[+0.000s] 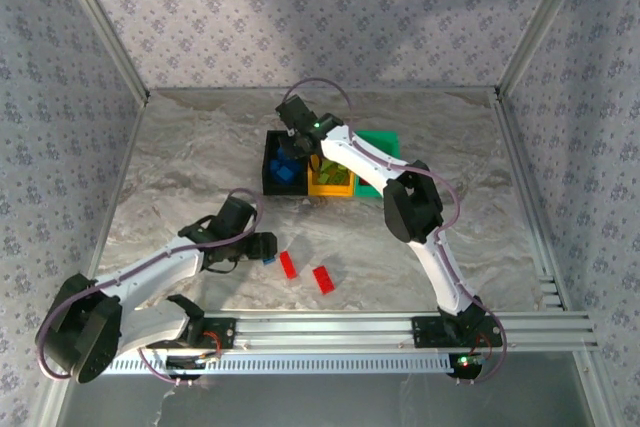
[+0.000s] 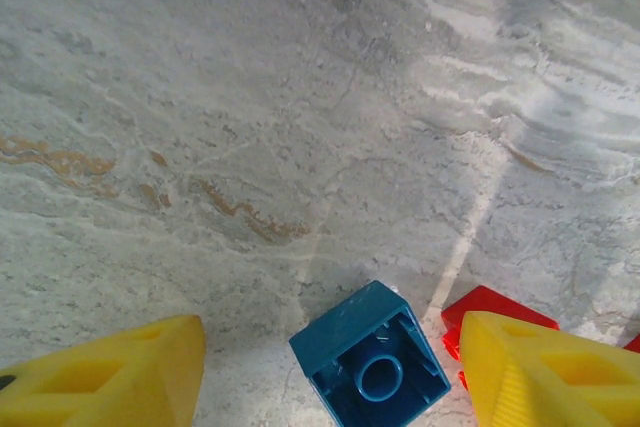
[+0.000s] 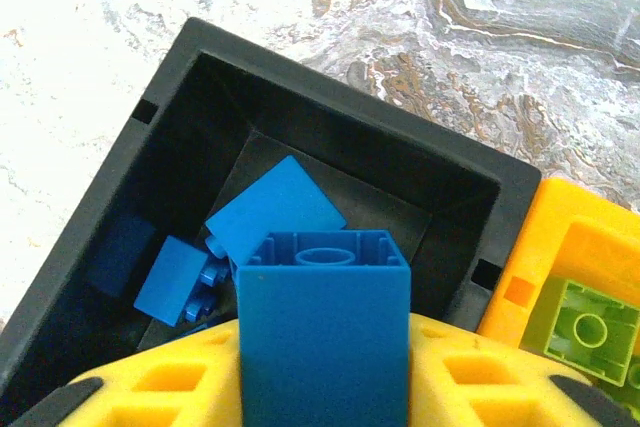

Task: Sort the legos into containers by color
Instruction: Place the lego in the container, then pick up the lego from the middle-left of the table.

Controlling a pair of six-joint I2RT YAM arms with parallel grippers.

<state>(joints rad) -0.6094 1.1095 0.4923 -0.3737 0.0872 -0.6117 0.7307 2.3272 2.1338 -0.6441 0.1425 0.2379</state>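
Two blue bricks are in play. The right fingers (image 3: 470, 377) are clamped on the tall blue brick (image 3: 325, 347) over the black bin (image 3: 350, 107). Its long axis runs straight out from the fingers, hollow face at the far end. The left fingers (image 2: 120, 372) sit apart either side of the small blue brick (image 2: 370, 367) on the worktop (image 2: 250, 97). It's flipped hollow side up, with a red brick (image 2: 490, 307) just beside it.

The black bin (image 3: 330, 112) holds blue bricks (image 3: 275, 215), the orange-yellow bin (image 3: 572, 232) lime bricks (image 3: 590, 332), on a grey-veined marble table (image 1: 190, 162).
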